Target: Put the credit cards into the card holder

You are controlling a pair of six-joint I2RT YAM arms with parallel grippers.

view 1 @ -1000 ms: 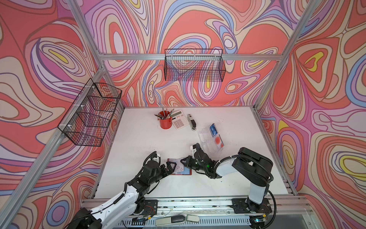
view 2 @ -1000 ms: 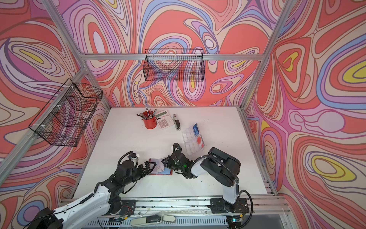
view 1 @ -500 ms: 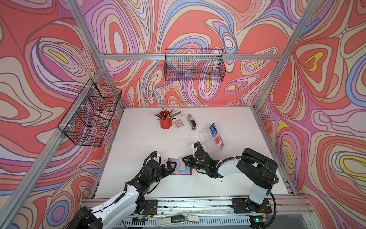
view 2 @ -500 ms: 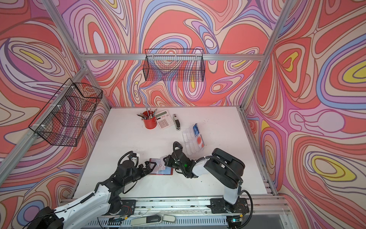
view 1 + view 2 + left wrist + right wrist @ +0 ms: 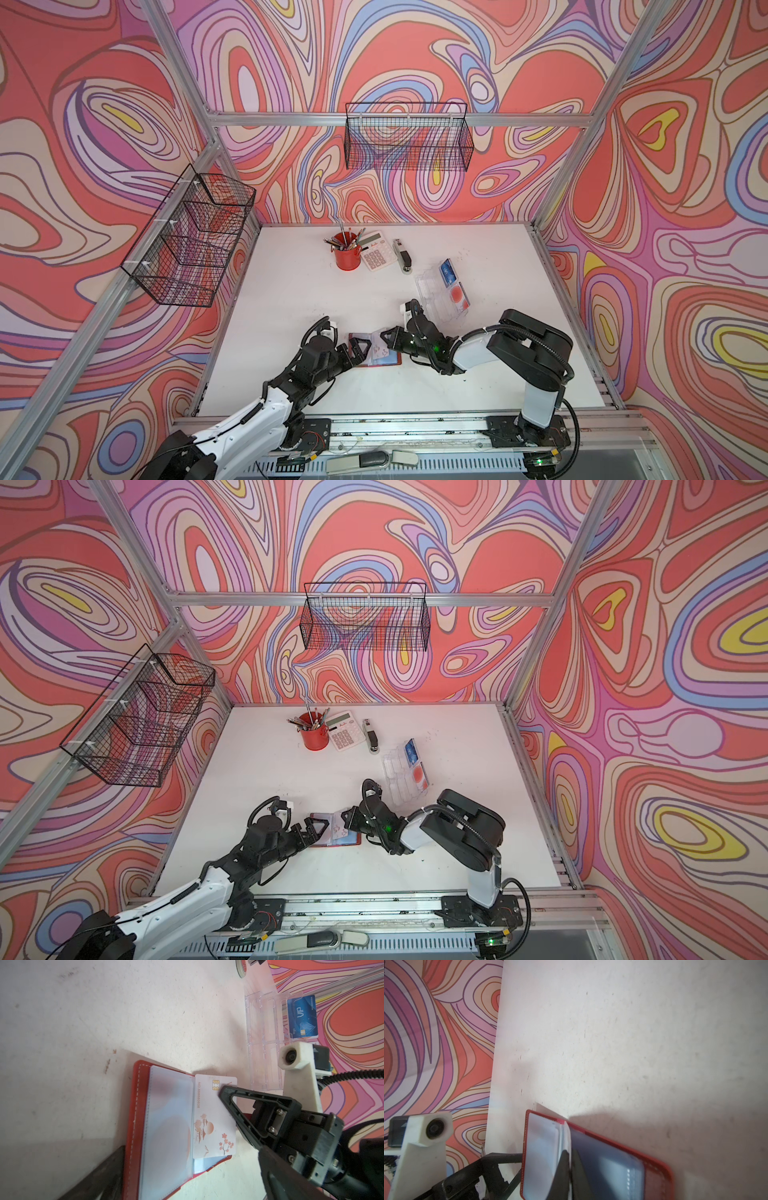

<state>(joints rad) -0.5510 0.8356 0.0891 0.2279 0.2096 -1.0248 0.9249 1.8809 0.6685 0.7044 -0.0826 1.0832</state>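
Right end effector is pinched shut on a pale credit card with orange blossom print, holding it over the half of the open red card holder nearer that arm; the holder lies flat near the front of the counter. Left end effector is spread wide at the holder's other edge, gripping nothing as far as I can see. Two more cards, a blue one and one with a red circle, are in the clear tray further back.
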